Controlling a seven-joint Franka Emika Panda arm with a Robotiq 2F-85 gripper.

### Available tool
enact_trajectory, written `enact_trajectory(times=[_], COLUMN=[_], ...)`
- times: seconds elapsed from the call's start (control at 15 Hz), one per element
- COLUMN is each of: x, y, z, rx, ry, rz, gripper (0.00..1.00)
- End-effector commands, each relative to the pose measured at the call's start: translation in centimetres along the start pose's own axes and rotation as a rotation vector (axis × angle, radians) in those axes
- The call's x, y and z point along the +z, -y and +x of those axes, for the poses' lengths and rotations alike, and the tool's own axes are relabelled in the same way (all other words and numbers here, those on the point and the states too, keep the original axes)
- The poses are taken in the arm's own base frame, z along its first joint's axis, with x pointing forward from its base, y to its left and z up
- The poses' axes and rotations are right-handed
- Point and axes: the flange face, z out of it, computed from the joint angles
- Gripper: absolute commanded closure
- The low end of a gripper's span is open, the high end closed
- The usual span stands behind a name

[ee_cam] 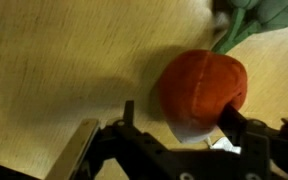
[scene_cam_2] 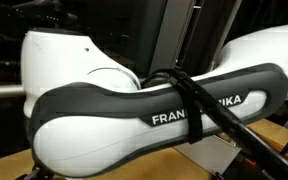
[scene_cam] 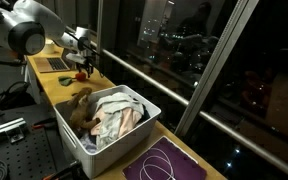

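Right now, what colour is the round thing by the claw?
Orange-red plush ball, clearest in the wrist view.

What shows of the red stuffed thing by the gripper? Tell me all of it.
The red stuffed thing is round and soft-looking, in orange-red, felt-like fabric. It lies on the light wooden table, between the fingers of the open gripper, close against one finger and apart from the other. Green fabric adjoins its far edge. Whether that is part of it cannot be told.
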Motion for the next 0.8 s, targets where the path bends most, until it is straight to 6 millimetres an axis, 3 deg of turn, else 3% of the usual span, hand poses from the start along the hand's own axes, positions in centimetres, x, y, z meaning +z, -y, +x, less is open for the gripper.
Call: enact_trajectory(times=[0.0,0.4,0.53,0.73], x=[-0.5,-0.6,-0.3,-0.1], y=[-0.7,-3.2,-4.3,-5.8], z=[0.4,0.5,0.4,0.2], rx=[0.028,0.086,0.114,0.162], ry=[0.015,0.013,0.019,0.031], rz=[0.026,0.012,0.009,-0.007], gripper=[0.49,0.94,1.00,0.98])
